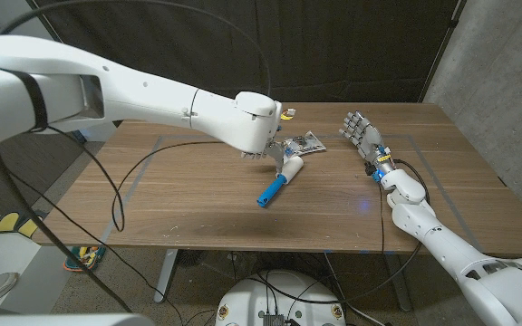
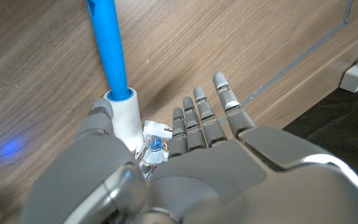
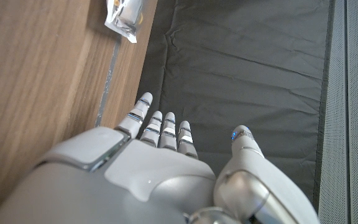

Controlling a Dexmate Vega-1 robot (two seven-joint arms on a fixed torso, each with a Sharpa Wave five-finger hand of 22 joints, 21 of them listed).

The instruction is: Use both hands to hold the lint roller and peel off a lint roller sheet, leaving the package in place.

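The lint roller lies on the table with its blue handle (image 1: 270,192) pointing toward the front edge and its white roll (image 1: 292,168) at the far end. My left hand (image 1: 263,143) hovers over the roll end. In the left wrist view its thumb (image 2: 98,118) stands beside the white roll (image 2: 122,111), while its fingers (image 2: 204,118) reach out straight on the other side, gripping nothing. The crinkled package (image 1: 306,142) lies just behind the roll, and part of the package (image 2: 155,144) shows under the palm. My right hand (image 1: 361,131) is raised at the right with fingers apart and holds nothing.
A small clear packet with yellow in it (image 1: 288,114) lies at the table's far edge. A black cable (image 1: 143,163) loops over the table's left part. Dark curtain hangs behind the table.
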